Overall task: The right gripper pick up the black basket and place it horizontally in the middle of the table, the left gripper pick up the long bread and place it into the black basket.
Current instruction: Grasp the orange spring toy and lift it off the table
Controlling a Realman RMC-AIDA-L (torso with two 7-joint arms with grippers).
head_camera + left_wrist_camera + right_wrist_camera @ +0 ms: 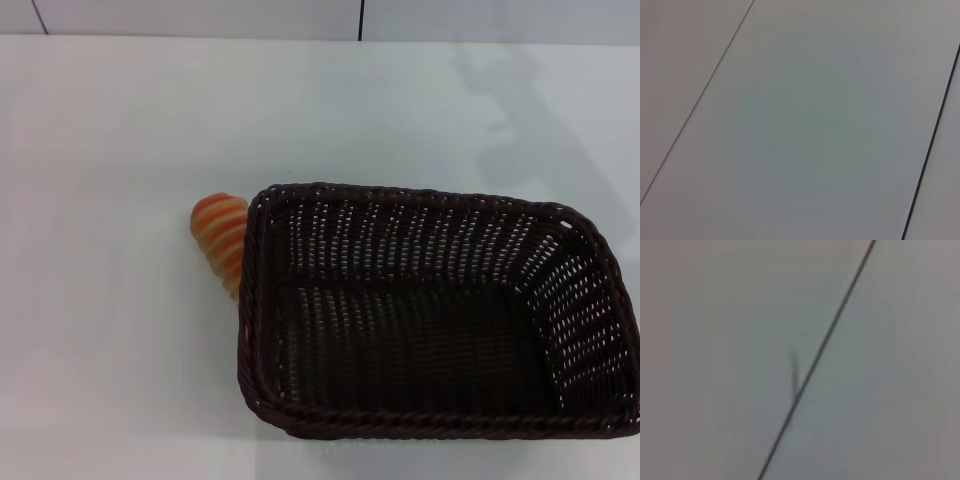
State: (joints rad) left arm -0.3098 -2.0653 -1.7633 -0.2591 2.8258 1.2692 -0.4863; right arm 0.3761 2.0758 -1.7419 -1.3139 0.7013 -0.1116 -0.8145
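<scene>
Plainly neither gripper is in view, so jaw state cannot be told; black basket (430,310) looks light, stiff; grasp its braided rim; long bread (224,240) touches it.

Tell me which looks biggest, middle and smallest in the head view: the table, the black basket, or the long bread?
1. The table: it fills nearly the whole view.
2. The black basket: it covers much of the near right side.
3. The long bread: smallest, though the basket's left rim hides part of it, so its full length is unsure.
</scene>
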